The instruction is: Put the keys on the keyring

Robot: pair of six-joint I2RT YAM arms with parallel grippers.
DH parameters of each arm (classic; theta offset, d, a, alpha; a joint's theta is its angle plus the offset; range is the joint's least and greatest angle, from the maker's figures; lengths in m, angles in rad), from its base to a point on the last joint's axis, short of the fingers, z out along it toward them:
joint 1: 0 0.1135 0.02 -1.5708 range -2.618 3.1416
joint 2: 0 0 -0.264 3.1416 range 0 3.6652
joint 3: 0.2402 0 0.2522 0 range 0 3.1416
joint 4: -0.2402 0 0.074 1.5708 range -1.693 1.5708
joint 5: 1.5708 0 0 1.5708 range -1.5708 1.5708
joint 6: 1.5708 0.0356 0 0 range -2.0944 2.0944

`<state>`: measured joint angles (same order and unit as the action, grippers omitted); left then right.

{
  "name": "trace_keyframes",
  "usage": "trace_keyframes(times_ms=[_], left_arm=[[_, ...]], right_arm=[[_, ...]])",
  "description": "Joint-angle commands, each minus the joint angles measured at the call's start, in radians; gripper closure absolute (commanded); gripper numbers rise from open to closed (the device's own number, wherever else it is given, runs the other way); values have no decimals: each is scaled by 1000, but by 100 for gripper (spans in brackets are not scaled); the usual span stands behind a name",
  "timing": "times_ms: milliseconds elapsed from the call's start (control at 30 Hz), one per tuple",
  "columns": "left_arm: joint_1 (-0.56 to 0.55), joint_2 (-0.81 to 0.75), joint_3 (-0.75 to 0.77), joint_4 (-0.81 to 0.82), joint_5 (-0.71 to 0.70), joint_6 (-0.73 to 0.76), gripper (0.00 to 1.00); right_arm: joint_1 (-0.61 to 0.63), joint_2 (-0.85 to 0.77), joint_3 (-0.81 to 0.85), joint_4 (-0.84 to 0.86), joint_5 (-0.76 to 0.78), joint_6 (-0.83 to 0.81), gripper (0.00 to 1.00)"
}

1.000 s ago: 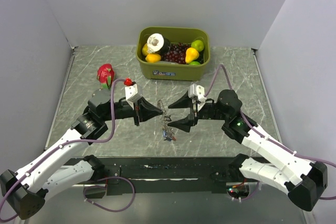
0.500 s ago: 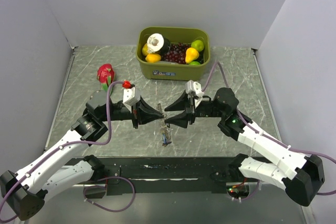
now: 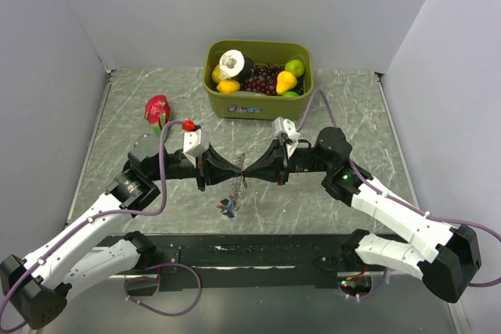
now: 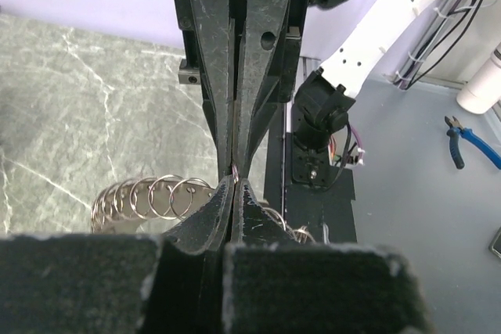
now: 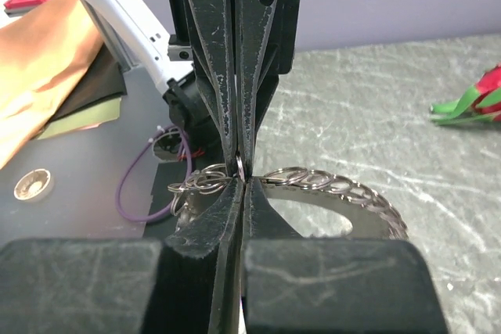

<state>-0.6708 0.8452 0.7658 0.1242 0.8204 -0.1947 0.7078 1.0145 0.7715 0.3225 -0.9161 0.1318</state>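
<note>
At the left gripper [image 3: 235,170]: clamped shut, nipping the coiled rim of the keyring [image 3: 239,163] at the very tips. At the right gripper [image 3: 256,170]: shut too, nose to nose with the left at centre frame of the top view, and seemingly biting the same rim just beside it. Probably gripped this close together to steady or pry one short stretch of coil, with no slack between the two holds.

In the left wrist view, fanned out lower left of the closed fingers [image 4: 211,217]: loops of the ring's wire. In the right wrist view, arcing away to lower right.

Held up off the marbled table [image 3: 352,107], apparently to let the rest dangle. Just below centre, hanging or resting, can't tell which: the keys [image 3: 228,207], a small bunch with blue showing. Whether already threaded, unclear.

Further out, at upper centre: a green bin [image 3: 215,103] of fruit. At upper left: a red-pink object [image 3: 157,109], well apart from the work.
</note>
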Motion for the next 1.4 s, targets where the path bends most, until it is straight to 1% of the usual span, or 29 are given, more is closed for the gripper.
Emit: trace_keyframes(times_ms=[0, 33, 67, 100, 167, 200, 233, 267, 300, 333, 400, 433, 467, 500, 600, 700, 800, 1167, 1267, 1367], left_arm=[[-9, -20, 87, -59, 7, 60, 98], [-9, -18, 101, -89, -9, 90, 90], [-9, -17, 115, -121, -18, 109, 85], [-9, -14, 148, -197, -29, 127, 72], [-9, 6, 200, -267, -61, 169, 59], [-9, 15, 228, -366, -69, 184, 50], [-9, 46, 254, -411, -82, 251, 47], [-9, 64, 307, -452, -99, 273, 45], [-7, 84, 335, -550, -101, 296, 43], [-9, 127, 360, -587, -104, 332, 42], [-7, 172, 426, -668, -115, 365, 40], [-9, 211, 443, -731, -115, 394, 39], [-7, 230, 466, -748, -109, 406, 39], [-9, 244, 469, -756, -101, 409, 38], [-9, 279, 467, -745, -78, 411, 37], [-9, 308, 483, -759, -87, 413, 39], [-10, 339, 497, -770, -46, 408, 42], [-36, 353, 478, -672, -27, 356, 50], [-44, 368, 481, -676, -29, 356, 56], [-53, 387, 491, -695, -40, 359, 58]], right_arm=[[-4, 2, 89, -107, 45, -73, 100], [-4, 7, 101, -141, 46, -113, 100], [-4, 19, 139, -231, 48, -122, 100], [-4, 25, 158, -270, 49, -165, 100], [-4, 47, 213, -394, 48, -230, 100], [-4, 53, 230, -440, 48, -276, 100], [-4, 76, 273, -486, 45, -302, 100], [-4, 88, 294, -578, 45, -328, 100], [-4, 101, 316, -620, 43, -374, 100], [-4, 128, 359, -663, 39, -400, 100], [-5, 151, 394, -774, 28, -461, 100], [-4, 173, 426, -813, 25, -483, 100], [-4, 182, 437, -839, 17, -500, 100], [-4, 190, 446, -882, 16, -524, 100], [-4, 203, 465, -916, 11, -549, 100], [-4, 197, 453, -901, 7, -549, 100], [-2, 185, 431, -864, 0, -534, 100], [-4, 188, 408, -815, -10, -506, 100], [-4, 182, 402, -800, -10, -500, 100], [-5, 174, 399, -790, -3, -495, 100]])
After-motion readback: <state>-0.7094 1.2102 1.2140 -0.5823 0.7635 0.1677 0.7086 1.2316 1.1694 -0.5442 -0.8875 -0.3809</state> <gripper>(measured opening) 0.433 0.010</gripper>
